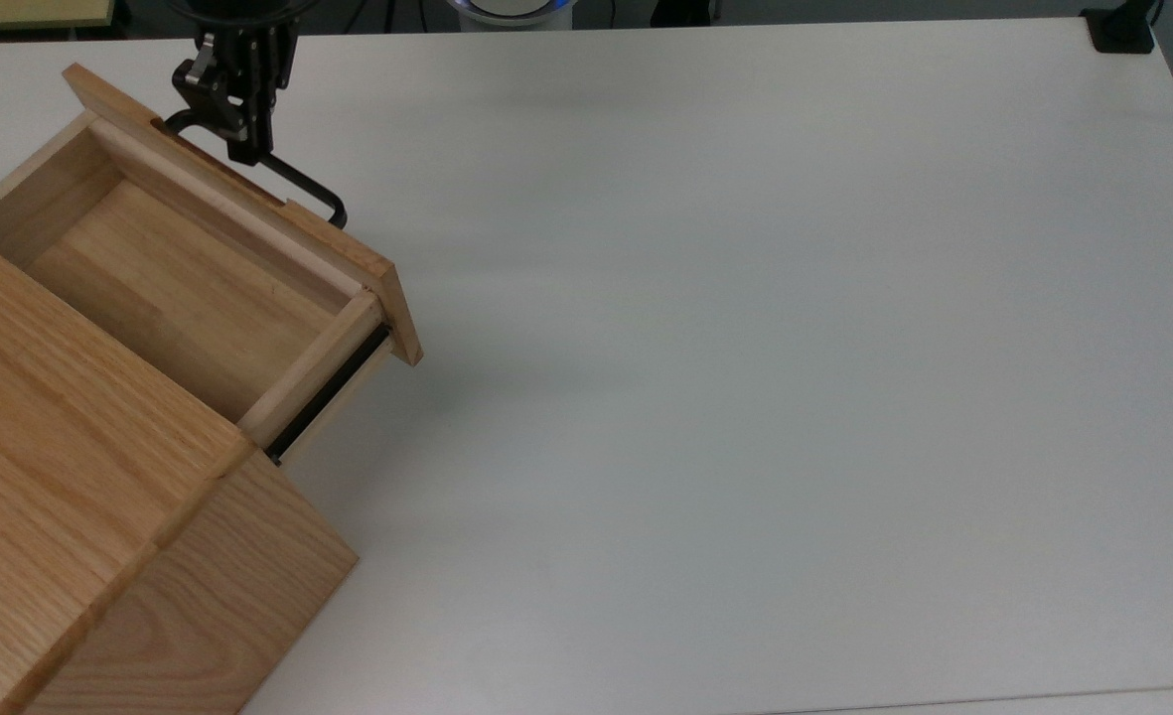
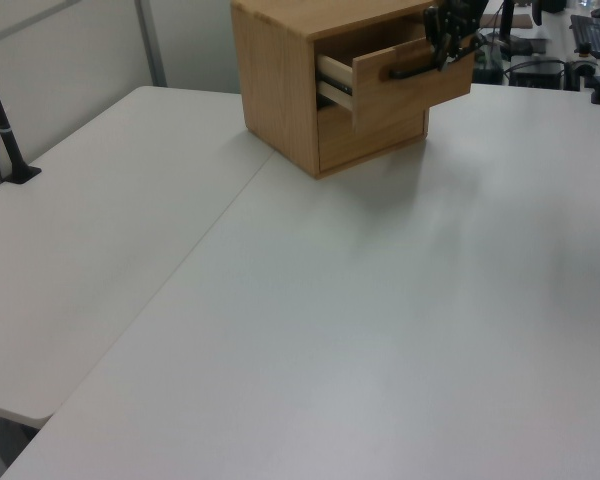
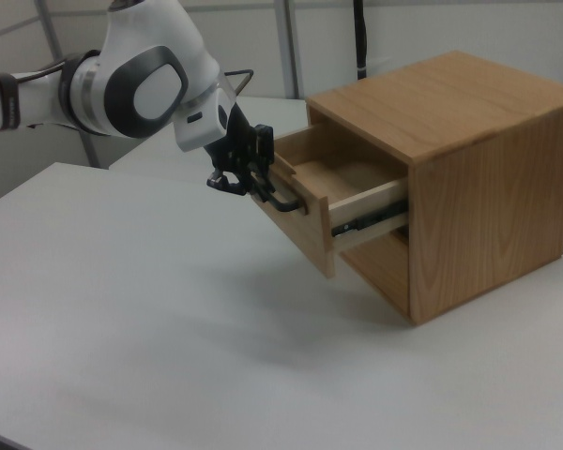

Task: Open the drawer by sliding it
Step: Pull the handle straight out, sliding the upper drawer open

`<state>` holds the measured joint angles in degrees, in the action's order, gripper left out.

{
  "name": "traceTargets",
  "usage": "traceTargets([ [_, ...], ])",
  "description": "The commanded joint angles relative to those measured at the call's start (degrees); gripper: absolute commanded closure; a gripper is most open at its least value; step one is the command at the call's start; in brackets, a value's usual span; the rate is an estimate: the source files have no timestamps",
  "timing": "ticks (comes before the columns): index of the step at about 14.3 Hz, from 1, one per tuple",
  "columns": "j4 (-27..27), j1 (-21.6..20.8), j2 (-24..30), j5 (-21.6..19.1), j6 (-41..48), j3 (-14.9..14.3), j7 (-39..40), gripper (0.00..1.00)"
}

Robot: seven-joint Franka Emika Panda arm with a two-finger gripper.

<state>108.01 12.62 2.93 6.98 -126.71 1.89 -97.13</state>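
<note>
Overhead, in the top view, the drawer (image 1: 199, 268) stands pulled well out of the cabinet (image 1: 79, 516) at the top view's left, its bare wooden floor and side walls exposed. Its front panel (image 1: 248, 204) runs diagonally from upper left to lower right, and a black rail (image 1: 328, 389) shows along the drawer's near side where it leaves the cabinet. The black handle (image 1: 298, 189) juts from the panel's outer face toward the white table (image 1: 745, 348). The gripper (image 1: 238, 109) reaches in from the top edge, and its fingers are clamped on the handle's bar near the handle's middle.

From the left view, the cabinet (image 2: 285, 90) sits at the far end of the table (image 2: 330, 330), with the drawer (image 2: 400, 80) projecting toward the left view's right from the cabinet's upper opening. The gripper (image 2: 448, 35) meets the handle (image 2: 415, 70) at the panel's right part. A closed lower front shows below the drawer.

Seen from the right view, the white arm (image 3: 131, 80) comes in from the right view's left, and the gripper (image 3: 249, 173) grasps the handle (image 3: 281, 200) on the panel (image 3: 300, 220). The drawer (image 3: 342, 183) hangs out of the cabinet (image 3: 469, 169) above the table (image 3: 216, 356), its rail (image 3: 366, 221) visible along the side.
</note>
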Motion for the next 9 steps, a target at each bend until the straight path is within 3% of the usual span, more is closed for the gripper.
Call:
traceTargets([
  [1,1.8,-2.2,5.0,1.0,2.9,1.1,2.2,0.97],
  [9,2.6,-4.5,6.5,1.0,10.5,1.2,2.7,0.95],
])
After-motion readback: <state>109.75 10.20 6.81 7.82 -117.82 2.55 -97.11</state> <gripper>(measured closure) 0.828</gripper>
